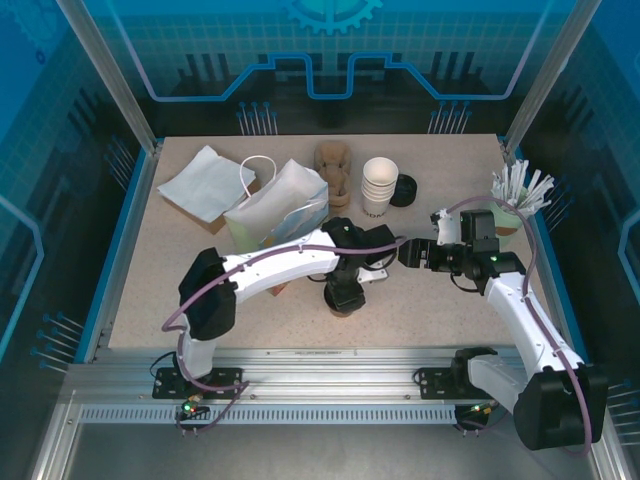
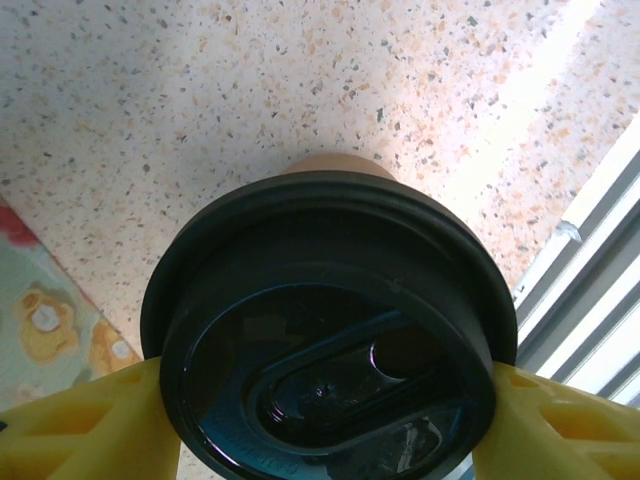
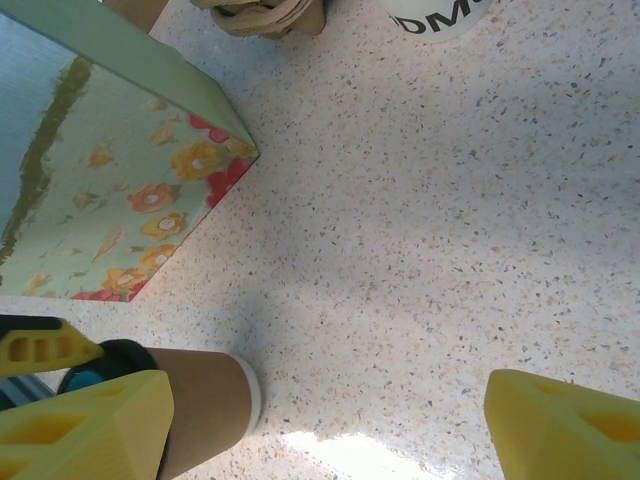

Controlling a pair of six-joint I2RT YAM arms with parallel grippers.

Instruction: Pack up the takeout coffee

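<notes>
Takeout coffee [image 2: 330,330] stands upright at lower centre of worktop [image 1: 200,280], straight under left pincer [image 2: 320,390]. Its jaws sit partway open either side of the cup, grip unclear. Right pincer [image 3: 330,410] gapes empty just right. Left arm nearer.

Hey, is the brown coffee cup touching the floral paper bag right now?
Apart. In the right wrist view, bare speckled table shows between the coffee cup and the floral bag.

left arm [image 1: 270,265] stretches right toward the middle, wrist bent down, left gripper [image 1: 343,296] pointing downward, its yellow fingers [image 2: 90,420] spread. right arm [image 1: 520,310] reaches far and left; right gripper [image 1: 410,252] gapes wide.
</notes>
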